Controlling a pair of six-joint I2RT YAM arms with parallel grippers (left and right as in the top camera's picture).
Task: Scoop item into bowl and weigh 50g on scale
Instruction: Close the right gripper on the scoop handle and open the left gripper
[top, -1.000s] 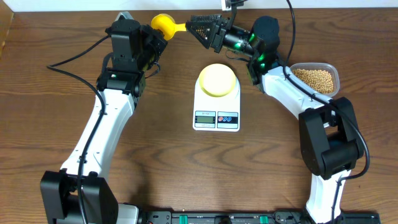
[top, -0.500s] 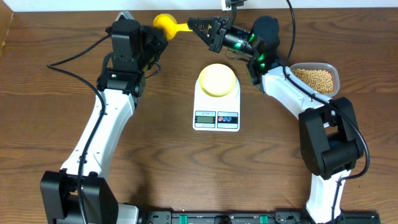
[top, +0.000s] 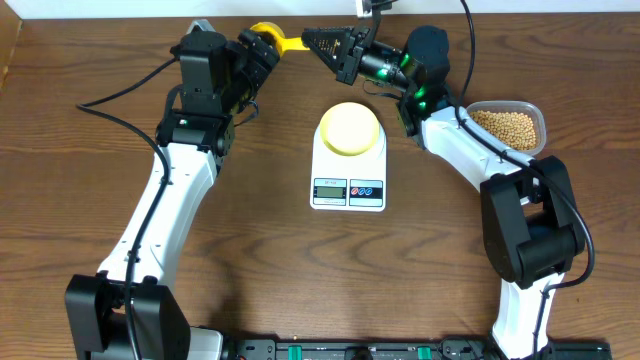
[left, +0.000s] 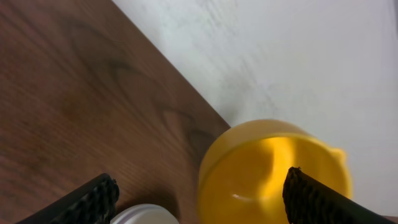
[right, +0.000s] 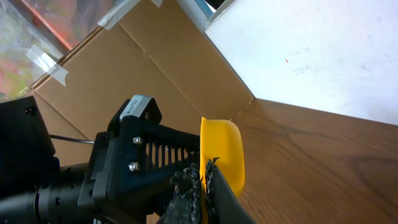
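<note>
While right fingers (top: 322, 42) pinch scoop (left: 273, 174) handle | left fingers (top: 262, 50) spread at its cup | bowl (top: 349, 125) on scale (top: 348, 190), apart

Yellow scoop (left: 273, 171), wooden table (left: 81, 106), white wall (left: 280, 56)

Overhead straight down on whole table (top: 260, 270), both wrist views close-up, sharing the yellow scoop (left: 273, 171)

A bright yellow scoop (top: 283, 41) shows at top centre over the brown wooden counter (top: 300, 260), a clear plastic tub (top: 541, 115) resting near its right edge
</note>
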